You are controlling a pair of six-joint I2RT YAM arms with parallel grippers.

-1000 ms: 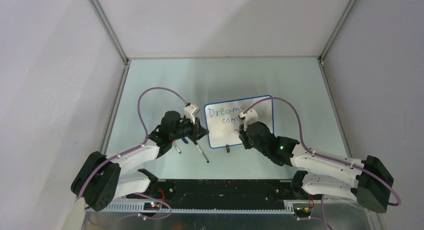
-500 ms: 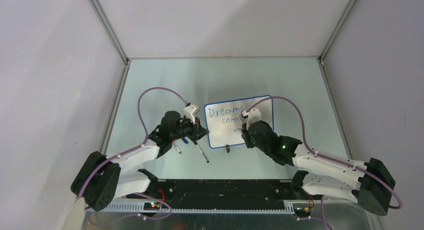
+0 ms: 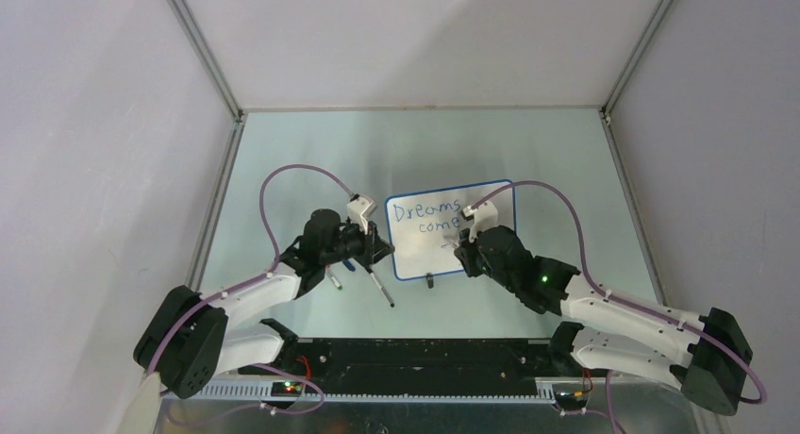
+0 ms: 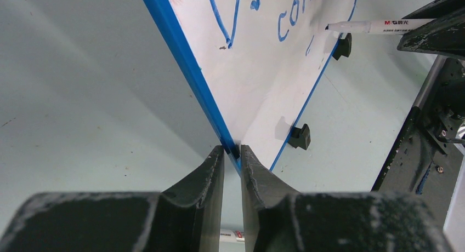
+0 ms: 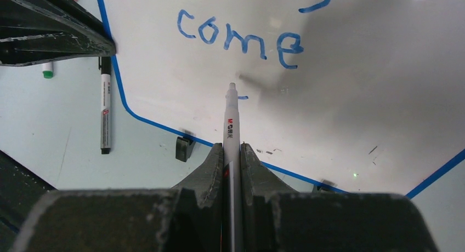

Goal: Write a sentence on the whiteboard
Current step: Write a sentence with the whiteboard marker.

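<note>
Overhead, we see the small, glossy white whiteboard with a thin blue rim (image 3: 415, 257) sitting mid-table between both arms, its blue handwritten sentence (image 3: 426, 217) reading "Dreams come". From the left wrist, we find the left gripper (image 4: 232, 153) clamped on the board's blue edge. From the right wrist, the right gripper (image 5: 232, 153) pinches a slim white marker (image 5: 231, 118), its tip raised clear of the board just below "come".

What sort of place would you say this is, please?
Probably a robotics lab test cell: plain walls box in a pale table, two robot arms are mounted at its near edge, and a whiteboard and pens lie on it.
</note>
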